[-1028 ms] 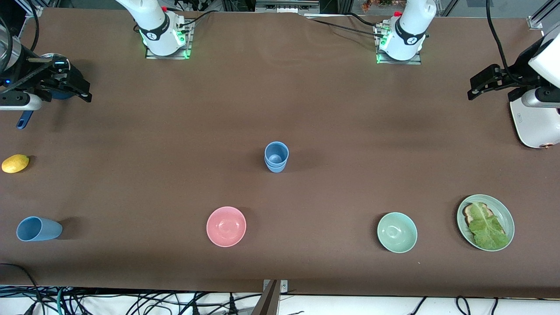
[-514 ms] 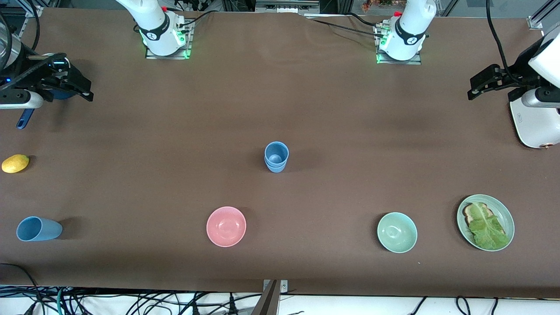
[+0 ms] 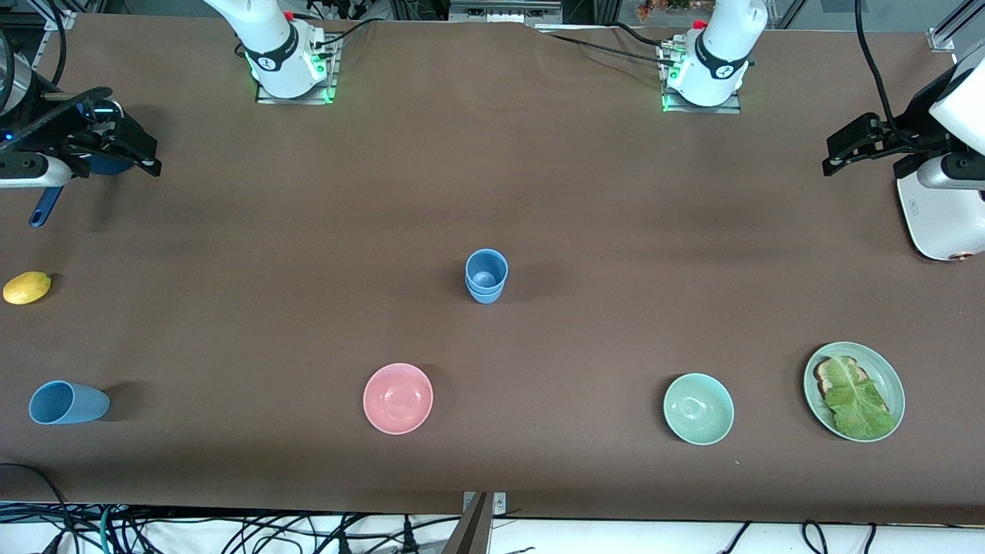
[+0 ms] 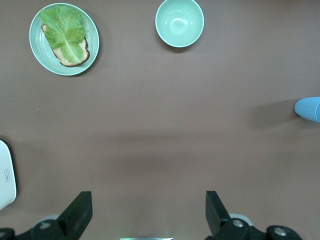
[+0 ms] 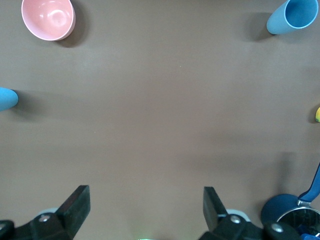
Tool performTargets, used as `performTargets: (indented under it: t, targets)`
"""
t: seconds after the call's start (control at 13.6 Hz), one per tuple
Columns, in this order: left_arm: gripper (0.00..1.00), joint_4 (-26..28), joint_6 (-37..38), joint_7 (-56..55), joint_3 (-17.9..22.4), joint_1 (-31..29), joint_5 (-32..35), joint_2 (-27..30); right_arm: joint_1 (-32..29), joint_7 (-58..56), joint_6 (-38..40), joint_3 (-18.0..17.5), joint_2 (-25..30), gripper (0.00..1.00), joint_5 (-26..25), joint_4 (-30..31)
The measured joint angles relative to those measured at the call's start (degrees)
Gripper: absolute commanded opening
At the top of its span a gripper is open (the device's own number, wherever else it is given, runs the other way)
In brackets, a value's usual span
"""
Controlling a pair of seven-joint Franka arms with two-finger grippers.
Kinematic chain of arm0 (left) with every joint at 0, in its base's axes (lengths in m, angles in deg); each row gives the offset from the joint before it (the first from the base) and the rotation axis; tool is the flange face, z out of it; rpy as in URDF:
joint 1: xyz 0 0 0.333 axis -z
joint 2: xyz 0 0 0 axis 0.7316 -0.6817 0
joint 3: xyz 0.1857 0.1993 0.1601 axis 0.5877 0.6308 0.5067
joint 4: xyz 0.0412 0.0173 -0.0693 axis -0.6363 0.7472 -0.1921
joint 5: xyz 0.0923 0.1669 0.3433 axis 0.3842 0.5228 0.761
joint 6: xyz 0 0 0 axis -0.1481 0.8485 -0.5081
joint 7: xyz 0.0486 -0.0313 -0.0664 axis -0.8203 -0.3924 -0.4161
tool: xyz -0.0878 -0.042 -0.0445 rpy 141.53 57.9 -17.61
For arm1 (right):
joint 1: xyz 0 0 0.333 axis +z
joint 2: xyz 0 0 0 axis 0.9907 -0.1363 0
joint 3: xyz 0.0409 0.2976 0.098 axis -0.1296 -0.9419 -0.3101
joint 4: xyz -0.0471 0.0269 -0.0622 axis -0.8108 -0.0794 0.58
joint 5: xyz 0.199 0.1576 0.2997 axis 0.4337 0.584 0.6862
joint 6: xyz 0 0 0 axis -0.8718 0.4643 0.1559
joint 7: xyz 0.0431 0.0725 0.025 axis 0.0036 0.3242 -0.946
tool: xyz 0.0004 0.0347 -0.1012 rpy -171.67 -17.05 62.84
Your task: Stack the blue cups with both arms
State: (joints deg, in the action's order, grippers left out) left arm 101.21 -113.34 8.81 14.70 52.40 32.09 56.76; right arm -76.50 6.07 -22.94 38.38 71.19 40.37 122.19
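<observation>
Two blue cups (image 3: pixel 486 276) sit in the middle of the table (image 3: pixel 600 231), one inside the other, standing up. To me the stacking job does not look done: a third blue cup still lies on its side.

The left gripper (image 4: pixel 149 216) hangs up high over the left arm's end of the table. Its fingers are spread wide and it holds nothing. The right gripper (image 5: pixel 146 214) hangs over the right arm's end, above a dark blue saucepan (image 5: pixel 287 214). Its fingers are wide open too, with nothing in them. Both arms are well apart from the cups.

What could go wrong now? If an arm swings low across the middle, it could bump the stack and tip it over, because two cups together stand tall and light. The top cup might not be pushed all the way down, so a knock could pop it off. I cannot tell how snug it sits. The right gripper could also hit the saucepan if it drops down.
</observation>
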Motion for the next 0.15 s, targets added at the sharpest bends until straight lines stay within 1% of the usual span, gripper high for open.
performTargets:
  t: [0.15]
  targets:
    - [1.0,0.0,0.0,0.0,0.0,0.0,0.0,0.0,0.0,0.0,0.1,-0.1,0.0,1.0,0.0,-0.2]
